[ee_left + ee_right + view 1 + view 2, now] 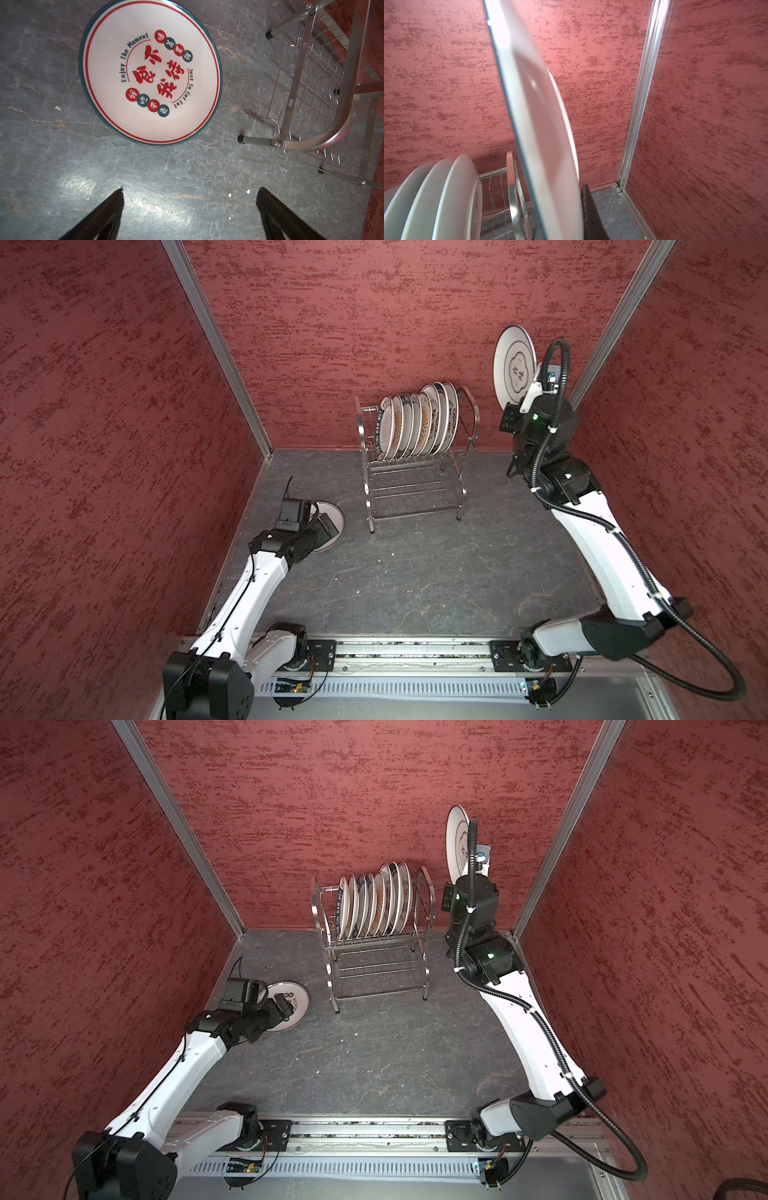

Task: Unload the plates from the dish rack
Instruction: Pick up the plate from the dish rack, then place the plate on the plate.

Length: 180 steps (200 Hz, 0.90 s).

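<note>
- Red speckled walls (pixel 374 323) on three sides, over a dark grey stone-look table (pixel 415 580). What's on the left?
- One flat plate (pixel 149 72) lies face up on the table, left of the dish rack (pixel 368 472) and nearer than it. It is white with a teal edge, a thin red ring, big red Chinese characters in the middle and "Enjoy The Moment" lettered around them.
- And the left gripper (pixel 191 189)?
- It hangs over the table at that plate's near-left side. Its fingers (pixel 104 216) are spread wide, hold nothing and are clear of the plate.
- The middle?
- The dish rack stands far centre, close to the back wall. It is shiny steel wire with two tiers and arched end frames. A row of plates (pixel 415 427) stands on edge in its upper tier, white, some with teal lettered rims, some with orange sunbursts.
- The right?
- The right gripper (pixel 528 396) is raised just right of the rack, higher than its top. It is pinched tight on the lower rim of a lifted plate (pixel 513 364), which is upright in the air, white, dark-edged, with a dark emblem at its centre. In the right wrist view one dark finger (pixel 588 209) lies against its plain underside.
</note>
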Available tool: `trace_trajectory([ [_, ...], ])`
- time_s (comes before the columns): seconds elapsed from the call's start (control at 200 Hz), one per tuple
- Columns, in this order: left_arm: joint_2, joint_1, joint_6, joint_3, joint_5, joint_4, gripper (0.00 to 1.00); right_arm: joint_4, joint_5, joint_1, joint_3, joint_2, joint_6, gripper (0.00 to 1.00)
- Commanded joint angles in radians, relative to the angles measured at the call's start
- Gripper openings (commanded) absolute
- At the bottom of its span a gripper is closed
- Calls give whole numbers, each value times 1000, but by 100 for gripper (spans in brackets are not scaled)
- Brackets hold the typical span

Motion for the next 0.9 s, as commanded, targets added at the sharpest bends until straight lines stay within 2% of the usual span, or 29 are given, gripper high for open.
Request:
trace_trajectory([
  [0.0,-55,5,-5,8,-44,14,99,120,73,-7,-33,-78,-27,0],
  [0.215,-102,10,14,-12,-34,33,99,19,123,-23,-195,-224,73,0],
  [0.441,-120,10,29,-48,93,101,99,-311,102,-45,-336,-366,329,0],
  [0.546,-113,9,23,-59,130,117,99,-461,33,-50,-417,-435,464,0],
  [0.691,-128,1,13,-86,159,138,100,-597,-87,-53,-520,-483,574,0],
  [0.897,-141,-25,17,-104,201,146,100,-614,-366,-53,-615,-530,640,0],
])
